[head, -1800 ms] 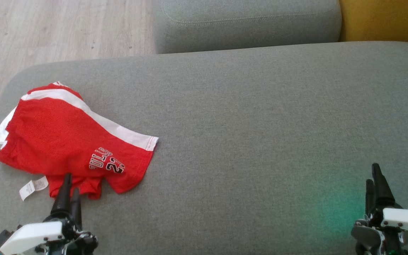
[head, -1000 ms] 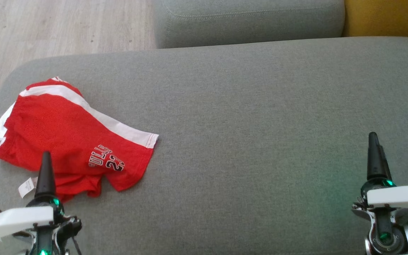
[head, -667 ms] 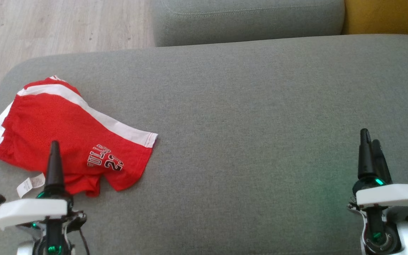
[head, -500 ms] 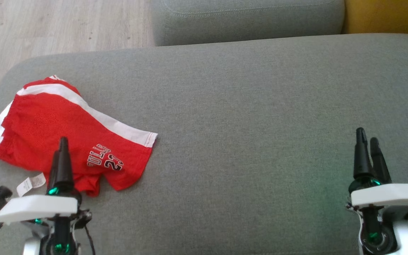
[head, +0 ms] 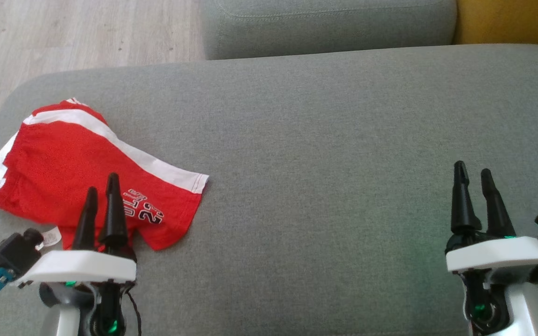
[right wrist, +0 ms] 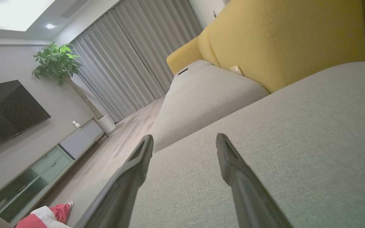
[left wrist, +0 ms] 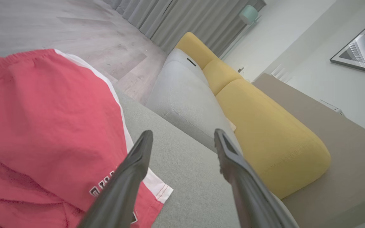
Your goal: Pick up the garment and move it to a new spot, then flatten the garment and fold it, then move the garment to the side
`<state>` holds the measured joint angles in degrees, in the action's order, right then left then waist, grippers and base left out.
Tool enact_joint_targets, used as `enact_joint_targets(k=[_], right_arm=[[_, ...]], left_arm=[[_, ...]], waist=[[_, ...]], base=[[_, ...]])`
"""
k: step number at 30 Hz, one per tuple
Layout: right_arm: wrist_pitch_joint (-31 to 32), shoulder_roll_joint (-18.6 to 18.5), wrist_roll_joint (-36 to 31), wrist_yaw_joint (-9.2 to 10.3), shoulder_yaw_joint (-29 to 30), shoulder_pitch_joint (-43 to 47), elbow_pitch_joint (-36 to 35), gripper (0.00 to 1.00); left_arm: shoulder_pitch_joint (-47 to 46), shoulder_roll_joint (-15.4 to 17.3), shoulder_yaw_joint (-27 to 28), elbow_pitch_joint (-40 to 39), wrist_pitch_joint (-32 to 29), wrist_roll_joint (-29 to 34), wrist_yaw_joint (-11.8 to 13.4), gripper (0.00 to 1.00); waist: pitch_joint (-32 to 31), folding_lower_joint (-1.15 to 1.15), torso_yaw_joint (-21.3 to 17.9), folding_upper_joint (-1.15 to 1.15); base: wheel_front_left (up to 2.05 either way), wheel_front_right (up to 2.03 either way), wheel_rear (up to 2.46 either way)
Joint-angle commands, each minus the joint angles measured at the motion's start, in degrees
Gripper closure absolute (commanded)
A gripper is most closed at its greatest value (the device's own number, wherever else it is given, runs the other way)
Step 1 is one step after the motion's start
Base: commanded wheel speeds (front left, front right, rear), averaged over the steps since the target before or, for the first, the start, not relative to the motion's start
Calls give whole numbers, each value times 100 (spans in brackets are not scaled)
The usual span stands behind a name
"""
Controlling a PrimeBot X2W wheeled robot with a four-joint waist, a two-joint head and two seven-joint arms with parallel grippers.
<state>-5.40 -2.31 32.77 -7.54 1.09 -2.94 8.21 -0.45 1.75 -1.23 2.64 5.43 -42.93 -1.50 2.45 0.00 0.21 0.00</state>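
The garment [head: 68,172] is a pair of red shorts with a white side stripe and black lettering, lying folded on the left part of the grey sofa seat [head: 325,154]. My left gripper [head: 102,184] hovers over its near edge, open, with nothing between the fingers. In the left wrist view the garment [left wrist: 43,126] lies to the left under the open left gripper [left wrist: 182,137]. My right gripper [head: 472,168] is open above bare seat at the lower right, far from the garment. A corner of the garment [right wrist: 48,213] shows at the bottom left of the right wrist view, beyond the open right gripper [right wrist: 184,139].
A second grey cushion [head: 325,25] lies beyond the seat. Yellow backrest cushions [left wrist: 265,126] stand on the right. Wooden floor [head: 77,32] lies past the seat's left and far edges. A white label [head: 50,238] sticks out from the garment's near edge.
Both wrists have turned so that each gripper's two fingers now show side by side. The left gripper has shifted right over the garment's near edge. The garment has not moved.
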Motion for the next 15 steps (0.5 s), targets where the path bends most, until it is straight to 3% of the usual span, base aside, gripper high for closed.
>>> enact_joint_targets(k=[1,15], right_arm=[[-91,-39,-235,3,-116,-270,-257,0],[-311,-43,-1273,4,-306,-249,-350,0]], left_arm=[[-176,81,73,-274,82,221,35,0],[-127,172,-361,-436,304,1586,248,0]], waist=[[-1,0,4,0],[1,0,16,0]], base=[[0,0,0],[0,0,0]])
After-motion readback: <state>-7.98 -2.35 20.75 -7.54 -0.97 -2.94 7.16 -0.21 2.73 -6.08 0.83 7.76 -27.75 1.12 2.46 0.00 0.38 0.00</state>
